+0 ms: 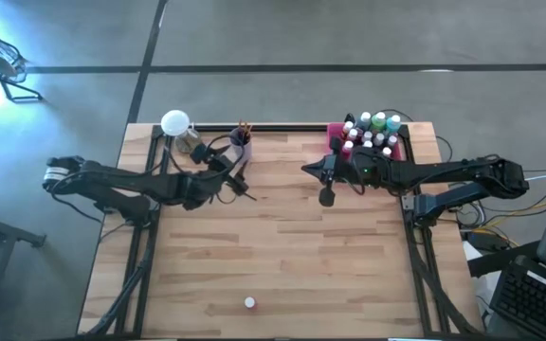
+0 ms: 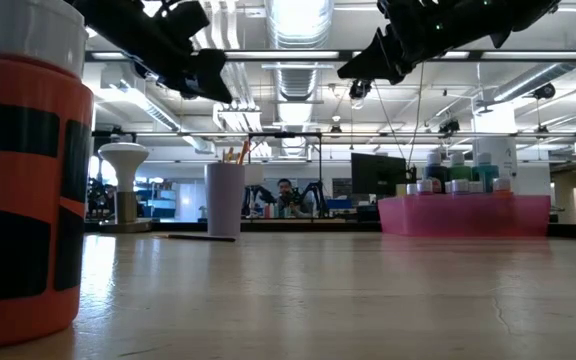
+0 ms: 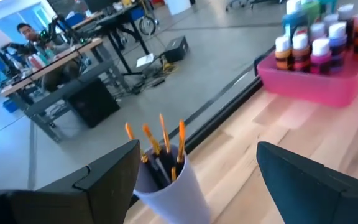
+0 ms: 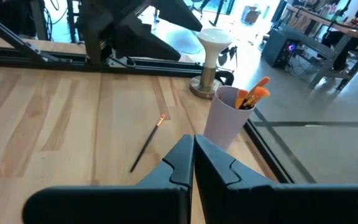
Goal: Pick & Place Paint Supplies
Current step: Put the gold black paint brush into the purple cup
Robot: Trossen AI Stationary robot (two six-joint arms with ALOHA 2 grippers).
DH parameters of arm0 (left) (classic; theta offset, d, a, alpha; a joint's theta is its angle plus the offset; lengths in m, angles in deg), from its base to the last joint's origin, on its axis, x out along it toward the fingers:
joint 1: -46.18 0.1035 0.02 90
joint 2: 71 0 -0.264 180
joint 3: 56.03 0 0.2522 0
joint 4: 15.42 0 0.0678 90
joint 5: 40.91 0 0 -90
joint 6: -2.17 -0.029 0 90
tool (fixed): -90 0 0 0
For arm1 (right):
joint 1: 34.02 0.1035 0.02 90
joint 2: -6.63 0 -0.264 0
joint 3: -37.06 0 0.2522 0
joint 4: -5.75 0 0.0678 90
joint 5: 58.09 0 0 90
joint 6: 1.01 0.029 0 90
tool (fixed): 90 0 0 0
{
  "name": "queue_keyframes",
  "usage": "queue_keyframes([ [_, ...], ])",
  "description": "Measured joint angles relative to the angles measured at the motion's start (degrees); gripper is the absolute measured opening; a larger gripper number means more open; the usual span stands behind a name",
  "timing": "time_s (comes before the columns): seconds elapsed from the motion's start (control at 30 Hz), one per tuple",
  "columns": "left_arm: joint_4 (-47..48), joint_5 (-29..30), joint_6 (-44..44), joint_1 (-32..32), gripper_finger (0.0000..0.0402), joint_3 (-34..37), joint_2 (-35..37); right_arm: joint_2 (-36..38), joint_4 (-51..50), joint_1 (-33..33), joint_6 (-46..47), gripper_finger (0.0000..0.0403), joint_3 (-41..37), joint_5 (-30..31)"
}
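Roughly a dozen paint bottles [image 1: 373, 133] stand in the pink tray [image 1: 334, 132] at upper right; four brushes [image 3: 157, 144] sit in the lilac cup [image 3: 173, 190], one brush [image 4: 147, 144] lies beside it. Left gripper [image 1: 239, 173] spread, empty, above the cup; right gripper [image 1: 327, 180] closed, empty.

One camera looks straight down; another sits at tabletop level; both wrist views share the lilac cup [image 3: 169, 183], apparently nearby.
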Motion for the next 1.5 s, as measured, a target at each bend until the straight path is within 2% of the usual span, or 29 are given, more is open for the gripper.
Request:
queue_keyframes([
  [0.17,11.1,-0.8,2.5,0.8,0.0326,-0.1,-0.5,0.0,0.0,0.0,0.0,0.0008,0.0,0.0],
  [0.23,21.1,-6.7,3.1,2.7,0.0326,-0.9,-0.6,0.0,0.0,0.0,0.0,0.0008,-0.1,0.0],
  [0.37,38.6,-23.9,7.0,9.2,0.0326,-2.8,-0.6,0.0,0.1,0.0,-0.1,0.0008,-0.1,0.0],
  [0.43,43.8,-27.1,6.2,12.3,0.0326,-2.8,-0.6,0.0,0.1,0.0,-0.1,0.0008,-0.1,0.1],
  [0.5,47.5,-27.2,2.0,15.1,0.0326,-2.8,-0.5,0.0,0.4,0.0,-0.1,0.0008,-0.2,0.1],
  [0.7,47.7,-28.7,-13.6,19.9,0.0326,-2.8,-0.6,0.0,0.5,0.0,-0.1,0.0008,-0.2,0.1],
  [0.87,46.8,-36.0,-15.3,22.6,0.0326,-2.8,-0.6,0.0,0.5,0.0,-0.1,0.0008,-0.2,0.1],
  [1.0,46.6,-39.6,-17.1,23.8,0.0326,-2.8,-1.3,0.0,0.5,0.0,-0.1,0.0008,-0.2,0.1],
  [1.27,45.7,-40.2,-25.7,24.0,0.0326,-2.8,-7.8,0.0,0.6,0.0,-1.0,0.0008,-0.2,0.1],
  [1.5,45.3,-40.2,-27.4,24.0,0.0326,-2.8,-16.1,0.0,0.5,0.0,-1.0,0.0008,-0.2,0.1],
])
